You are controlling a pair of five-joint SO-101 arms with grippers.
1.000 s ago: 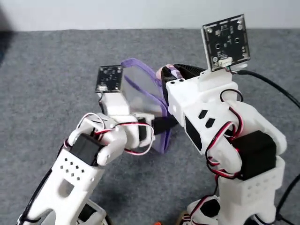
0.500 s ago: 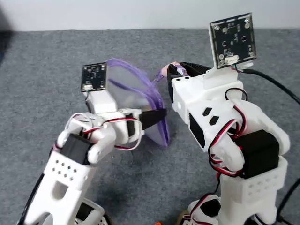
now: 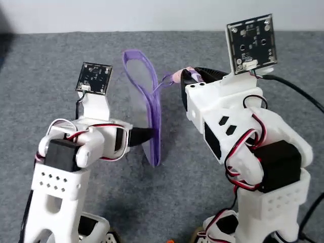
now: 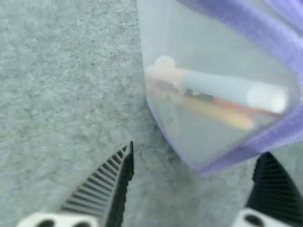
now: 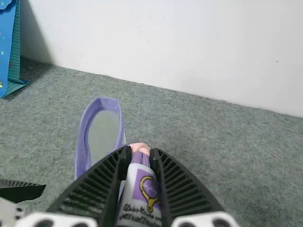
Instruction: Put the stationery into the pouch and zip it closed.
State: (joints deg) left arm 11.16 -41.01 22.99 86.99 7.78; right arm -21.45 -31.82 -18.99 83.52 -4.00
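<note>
Pouch: the pouch (image 3: 151,114) hung in the air above the middle of the grey worktop (image 3: 61,61), between the two arms. It was a clear sleeve with a purple rim, and its long axis ran from 12 to 6 o'clock in the high view.

Stationery: the stationery (image 4: 222,97) lay inside, low against the clear wall. The left wrist view showed it as a few pens or sticks. I could not count them or tell their kinds.

Left gripper: the left gripper (image 3: 142,135) sat at 9 o'clock of the pouch's lower end. Its fingers (image 4: 120,182) were spread wide, with the pouch's bottom corner between them and not pinched.

Right gripper: the right gripper (image 5: 139,152) sat at 2 o'clock of the pouch. Its fingers were pressed onto a purple tab (image 5: 142,182) with a pink tip. A thin purple strip seemed to join the tab to the rim. I could not tell whether the tab was the zip pull.

Zip: whether the zip was open or closed could not be read.

Handling: the pouch was probably light, limp and slick. The film would likely buckle and slip, and the loose contents would slide to whichever end hung lowest.

Where to hold: the stitched purple rim or a corner seam looked the surest grip, being stiffer and less slippery than the film. A steady hold near one end of the rim would likely let the other gripper pull along the zip line without the pouch folding.
</note>
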